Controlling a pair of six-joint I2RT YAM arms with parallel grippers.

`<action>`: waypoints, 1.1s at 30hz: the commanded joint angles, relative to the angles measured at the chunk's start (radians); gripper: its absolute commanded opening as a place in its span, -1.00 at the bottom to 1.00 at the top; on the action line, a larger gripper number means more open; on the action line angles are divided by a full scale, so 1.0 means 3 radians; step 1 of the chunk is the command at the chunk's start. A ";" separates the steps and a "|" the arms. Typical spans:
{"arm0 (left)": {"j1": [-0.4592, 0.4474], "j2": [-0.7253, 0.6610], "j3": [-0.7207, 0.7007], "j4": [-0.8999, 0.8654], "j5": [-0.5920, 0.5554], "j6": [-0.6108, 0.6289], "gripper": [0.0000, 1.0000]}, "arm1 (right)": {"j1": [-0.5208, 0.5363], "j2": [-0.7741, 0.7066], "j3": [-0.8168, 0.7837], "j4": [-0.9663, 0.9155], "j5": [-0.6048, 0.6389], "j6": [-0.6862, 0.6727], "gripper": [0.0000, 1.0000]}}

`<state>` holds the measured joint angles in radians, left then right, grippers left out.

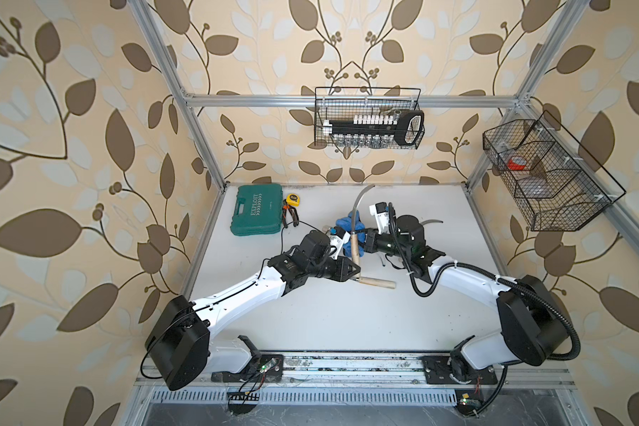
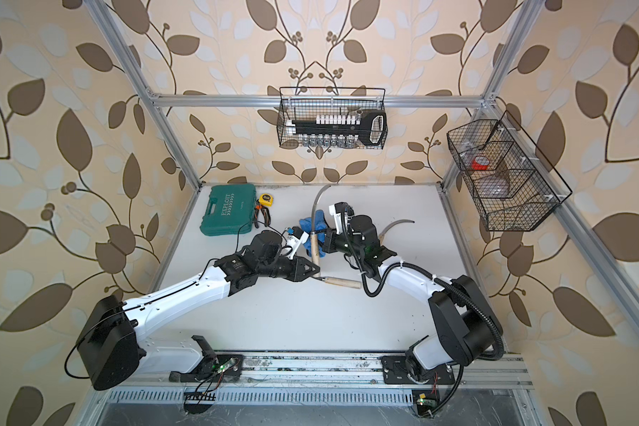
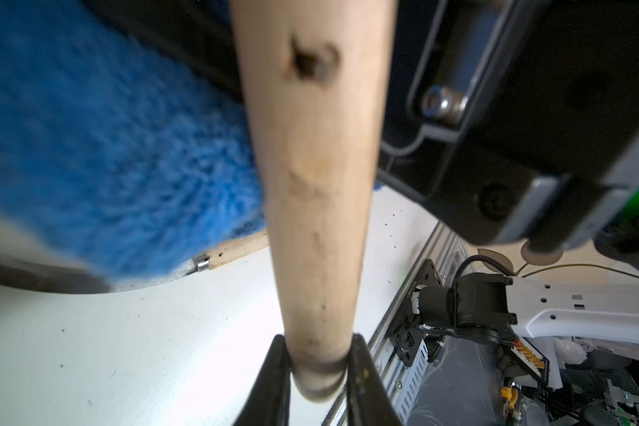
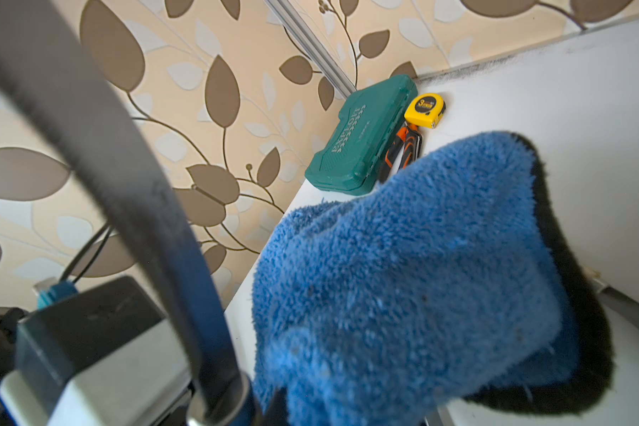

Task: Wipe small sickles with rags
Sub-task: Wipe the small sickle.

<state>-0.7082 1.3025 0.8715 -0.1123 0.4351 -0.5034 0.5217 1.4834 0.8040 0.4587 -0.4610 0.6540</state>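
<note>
Sickle (image 1: 355, 249) is clamped at its handle end by the left gripper (image 3: 318, 372), long axis running near-to-far. The rag (image 4: 421, 276), pinched in the right gripper (image 1: 363, 241), lies across the blade's base.

sickles (image 1: 354, 245) 3 | rag (image 1: 344, 223) 1 | case (image 1: 257, 210) 1 | pliers (image 1: 291, 217) 1 | baskets (image 1: 323, 107) 2

This is a robotics lab cell dressed as a home tool corner. An aluminium strut frame (image 1: 347, 100) boxes in a white tabletop (image 1: 329, 321), leaf-patterned wallpaper (image 1: 71, 147) lines every side, and one robot arm (image 1: 237, 295) at lower left and another (image 1: 469, 282) at lower right sit on a metal rail (image 1: 347, 360) along the bottom of both top views. Workshop gear completes it: a green tool case (image 1: 257, 210), a yellow tape measure (image 1: 293, 199) and pliers (image 1: 290, 217) at the table's upper left, a wire basket (image 1: 366, 89) with a socket set (image 1: 369, 127) at upper centre, and a second basket (image 1: 583, 217) with a red roll (image 1: 516, 163) at right.
</note>
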 commanded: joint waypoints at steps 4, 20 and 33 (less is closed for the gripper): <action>-0.0009 -0.0123 0.0047 -0.0057 -0.0239 0.0055 -1.00 | 0.0076 -0.0232 -0.0512 0.0276 -0.0181 0.0049 -1.00; -0.0114 -0.0117 -0.0142 0.0082 -0.0126 0.0006 -1.00 | -0.0585 -0.0229 -0.0355 0.0530 -0.0769 0.0413 -1.00; -0.0120 0.0009 -0.0049 0.0073 -0.0065 0.0005 -1.00 | -0.0638 0.0639 0.0085 0.1318 -0.1379 0.0874 -1.00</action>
<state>-0.7345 1.3052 0.8272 -0.1287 0.3935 -0.5056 0.3290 1.6363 0.7998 0.7551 -0.8165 0.8680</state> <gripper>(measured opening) 0.219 0.116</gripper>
